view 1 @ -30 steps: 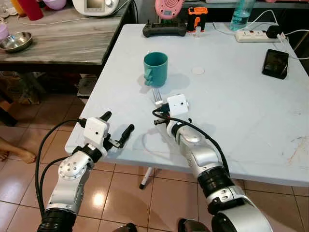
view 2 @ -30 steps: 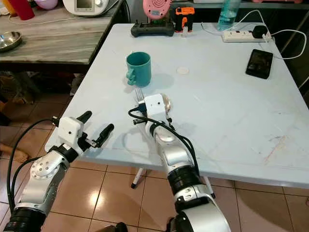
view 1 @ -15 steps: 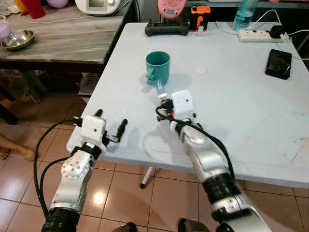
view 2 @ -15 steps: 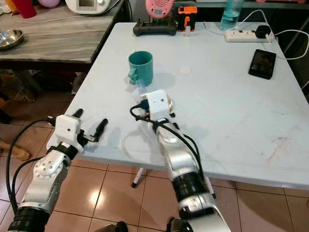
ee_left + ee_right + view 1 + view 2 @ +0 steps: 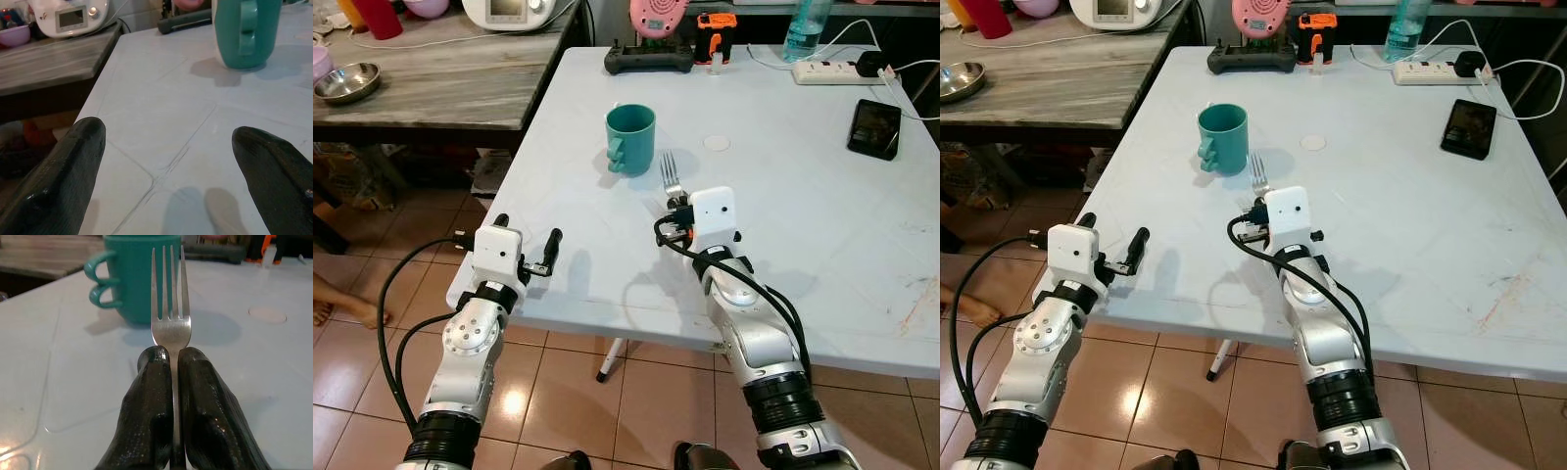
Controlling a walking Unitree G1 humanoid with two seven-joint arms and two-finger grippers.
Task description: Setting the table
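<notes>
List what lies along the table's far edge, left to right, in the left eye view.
Black controller → orange tool → water bottle → power strip.

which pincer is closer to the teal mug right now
Right. The right pincer, shut on a fork, sits just beside the teal mug. The left pincer hovers open at the table's near left edge, farther off.
</notes>
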